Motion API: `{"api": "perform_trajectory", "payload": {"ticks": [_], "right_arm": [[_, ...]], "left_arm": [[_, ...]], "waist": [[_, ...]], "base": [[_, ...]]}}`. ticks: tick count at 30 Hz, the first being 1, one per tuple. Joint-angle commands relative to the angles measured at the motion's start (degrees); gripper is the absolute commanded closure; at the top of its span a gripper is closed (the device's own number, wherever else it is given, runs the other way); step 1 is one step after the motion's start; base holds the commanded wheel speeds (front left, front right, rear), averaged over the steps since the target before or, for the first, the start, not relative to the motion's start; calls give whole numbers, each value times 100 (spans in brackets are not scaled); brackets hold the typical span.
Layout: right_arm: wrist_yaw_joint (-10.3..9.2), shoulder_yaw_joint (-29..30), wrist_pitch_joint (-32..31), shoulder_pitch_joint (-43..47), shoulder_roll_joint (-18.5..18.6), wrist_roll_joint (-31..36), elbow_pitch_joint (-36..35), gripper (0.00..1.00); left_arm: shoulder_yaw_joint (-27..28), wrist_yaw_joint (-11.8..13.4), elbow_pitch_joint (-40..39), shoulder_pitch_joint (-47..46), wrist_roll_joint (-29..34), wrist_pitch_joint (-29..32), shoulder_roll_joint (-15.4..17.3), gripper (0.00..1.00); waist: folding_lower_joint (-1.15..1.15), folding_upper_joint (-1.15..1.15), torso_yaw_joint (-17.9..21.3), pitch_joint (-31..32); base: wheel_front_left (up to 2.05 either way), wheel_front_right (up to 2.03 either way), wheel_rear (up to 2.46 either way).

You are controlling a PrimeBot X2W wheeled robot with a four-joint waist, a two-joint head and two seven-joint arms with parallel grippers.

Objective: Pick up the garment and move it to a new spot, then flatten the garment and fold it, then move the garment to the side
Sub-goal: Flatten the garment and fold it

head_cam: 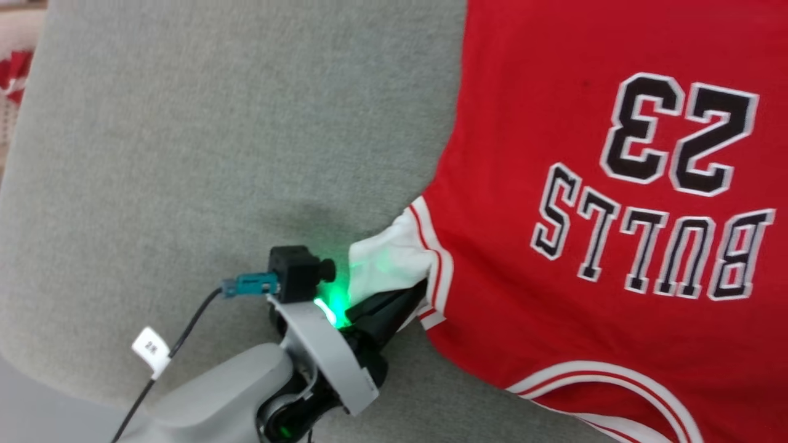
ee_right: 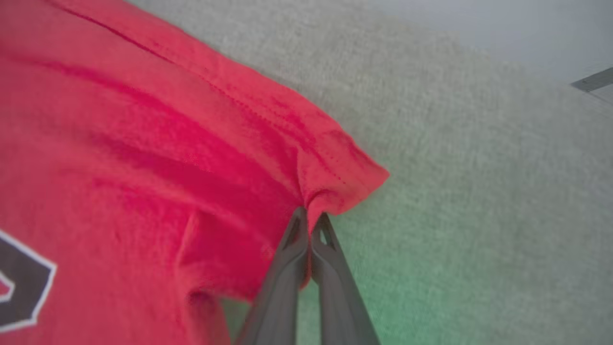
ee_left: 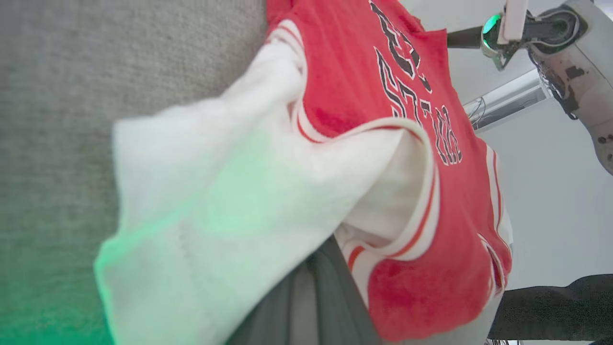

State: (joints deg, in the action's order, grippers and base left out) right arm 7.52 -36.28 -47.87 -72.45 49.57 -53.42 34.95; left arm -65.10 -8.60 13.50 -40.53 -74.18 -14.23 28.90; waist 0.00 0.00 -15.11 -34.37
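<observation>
Grey-green surface [head_cam: 184,154]: a woven, felt-like cloth covers the top. Its rounded edge curves along the lower left of the head view.
Room: pale grey floor [head_cam: 37,406] lies beyond that edge. A blurred red-and-white patch sits at the far upper left, too small to identify.
Garment [head_cam: 554,123]: the red jersey lies spread on the surface at the right of the head view. Its black, white-outlined "BULLS" and "23" read upside down from there.
Left gripper [head_cam: 406,298]: its dark fingers are closed on the white sleeve by the striped armhole, at the jersey's left edge, and the cloth is bunched there.
Right gripper [ee_right: 310,225]: its two fingers are pressed together on a corner of the red hem, which puckers at the tips.
Head view alone: it shows the lettering in full, a green light [head_cam: 329,304] glowing on the left wrist, and a black cable with a white tag [head_cam: 151,349].
Left wrist view alone: the white sleeve is draped over the fingers close to the lens. The right arm's wrist [ee_left: 550,28] is at the far corner of the jersey.
Right wrist view alone: it shows hem stitching, folds running towards the pinched corner, and a green tint on the cloth beneath.
</observation>
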Motion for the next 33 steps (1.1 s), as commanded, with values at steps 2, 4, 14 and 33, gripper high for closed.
{"api": "perform_trajectory", "payload": {"ticks": [2,4,14,33], "right_arm": [[-8,-135,99,505,396,-346,-453,100],[-8,-199,204,901,699,-635,-842,100],[-8,-586,1005,3540,2087,-1872,-2875,100],[-10,-1046,2446,6215,1772,-1423,-4252,33]], "left_arm": [[-82,203,593,489,-187,71,237,100],[-49,199,569,593,-219,40,352,100],[261,251,444,811,-99,-44,653,100],[712,456,183,1058,204,-83,851,100]], "waist": [[0,0,336,525],[0,0,448,685],[0,0,931,1104],[0,0,1159,1232]], "base": [[0,0,0],[0,0,0],[0,0,0],[0,0,0]]}}
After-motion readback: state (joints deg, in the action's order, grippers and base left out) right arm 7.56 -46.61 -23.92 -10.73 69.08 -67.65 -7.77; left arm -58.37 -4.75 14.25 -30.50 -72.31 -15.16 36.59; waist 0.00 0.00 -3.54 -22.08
